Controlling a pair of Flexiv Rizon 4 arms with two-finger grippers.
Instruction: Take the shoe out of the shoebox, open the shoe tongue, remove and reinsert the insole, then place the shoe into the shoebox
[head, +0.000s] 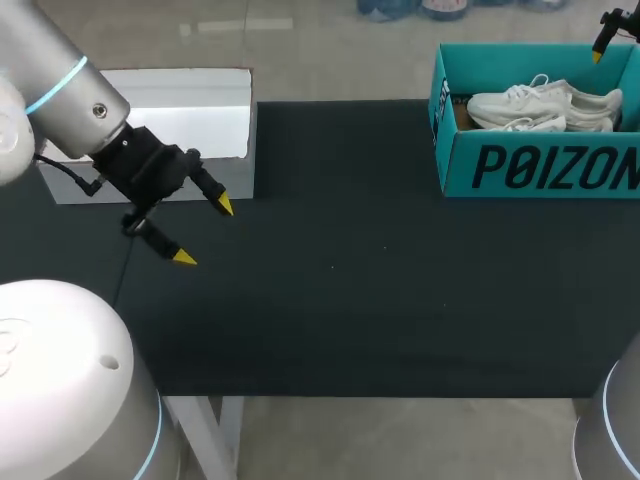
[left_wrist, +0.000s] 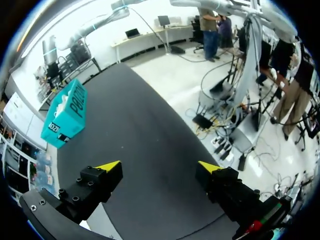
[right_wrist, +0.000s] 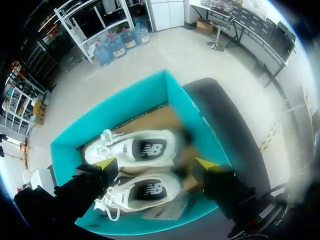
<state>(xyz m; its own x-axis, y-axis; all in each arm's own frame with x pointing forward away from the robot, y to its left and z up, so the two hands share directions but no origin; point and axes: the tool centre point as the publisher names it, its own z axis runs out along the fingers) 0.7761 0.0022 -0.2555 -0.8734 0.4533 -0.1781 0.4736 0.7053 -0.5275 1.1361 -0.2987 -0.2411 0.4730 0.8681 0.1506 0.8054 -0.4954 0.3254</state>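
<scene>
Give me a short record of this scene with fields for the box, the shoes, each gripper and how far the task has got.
shoebox: teal, open, on the right side of the dark table
shoes: two, white, side by side inside the shoebox, openings up
left gripper: open, holding nothing, over bare table, far from the shoebox
right gripper: open, holding nothing, above the shoebox and over the shoes
task stage: no shoe taken out yet
</scene>
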